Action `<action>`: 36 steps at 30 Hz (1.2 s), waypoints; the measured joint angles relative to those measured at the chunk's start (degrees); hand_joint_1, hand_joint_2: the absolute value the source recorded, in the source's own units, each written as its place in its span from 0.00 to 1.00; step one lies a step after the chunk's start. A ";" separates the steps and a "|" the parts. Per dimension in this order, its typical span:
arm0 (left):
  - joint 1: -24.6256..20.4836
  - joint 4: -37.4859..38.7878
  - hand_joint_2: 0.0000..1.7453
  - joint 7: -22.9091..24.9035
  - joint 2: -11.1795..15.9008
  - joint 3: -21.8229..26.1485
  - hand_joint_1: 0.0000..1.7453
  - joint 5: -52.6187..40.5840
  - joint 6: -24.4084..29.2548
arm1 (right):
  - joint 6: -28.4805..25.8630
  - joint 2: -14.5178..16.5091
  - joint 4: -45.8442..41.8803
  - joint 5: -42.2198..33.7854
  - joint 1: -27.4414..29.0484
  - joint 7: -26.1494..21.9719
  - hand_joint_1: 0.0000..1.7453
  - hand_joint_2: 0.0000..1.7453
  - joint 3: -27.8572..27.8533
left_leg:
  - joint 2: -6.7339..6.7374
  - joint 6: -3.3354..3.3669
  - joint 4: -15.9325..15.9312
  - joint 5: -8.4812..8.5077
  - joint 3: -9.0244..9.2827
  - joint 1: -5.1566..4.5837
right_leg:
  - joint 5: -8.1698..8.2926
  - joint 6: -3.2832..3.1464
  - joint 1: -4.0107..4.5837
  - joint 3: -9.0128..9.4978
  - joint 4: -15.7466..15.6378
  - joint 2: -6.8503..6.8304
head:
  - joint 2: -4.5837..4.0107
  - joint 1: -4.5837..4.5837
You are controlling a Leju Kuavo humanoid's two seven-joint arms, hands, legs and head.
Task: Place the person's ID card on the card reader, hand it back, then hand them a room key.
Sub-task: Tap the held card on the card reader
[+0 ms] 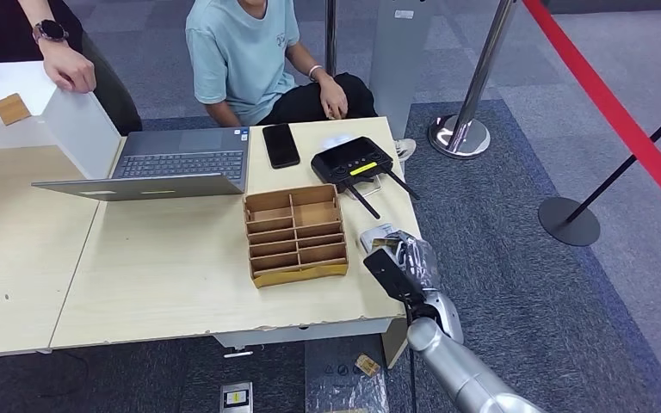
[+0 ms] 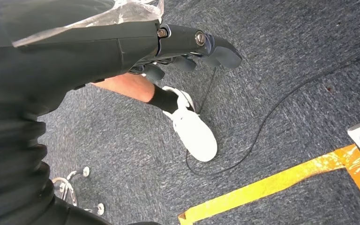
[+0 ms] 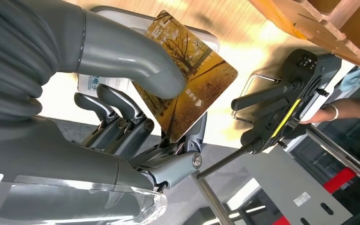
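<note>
Right wrist view: the right robot hand (image 3: pixel 136 117) pinches a golden-brown card printed with autumn trees (image 3: pixel 187 77) between thumb and fingers, over the pale wooden bench (image 1: pixel 163 258) near a black antennaed device (image 3: pixel 281 108). Head view places this hand at the bench's right edge beside a cardboard divided tray (image 1: pixel 295 234). The left robot hand (image 2: pixel 187 51) hangs above carpet, fingers nearly straight, holding nothing.

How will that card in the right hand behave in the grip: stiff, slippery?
The card looks flat and unbent under the thumb, so probably stiff. Its glossy printed face suggests it could slide in the right hand. It is thin and likely light; held at one end only, it may pivot if bumped.
</note>
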 joint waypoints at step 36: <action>0.04 0.00 1.00 0.13 0.02 0.00 0.00 -0.70 -0.32 | 2.21 0.58 10.31 -12.50 -6.18 1.00 1.00 1.00 0.60 | 0.07 0.02 0.00 0.00 0.40 0.02 | 0.04 0.02 0.02 0.44 -0.08 0.06 | 0.00 0.00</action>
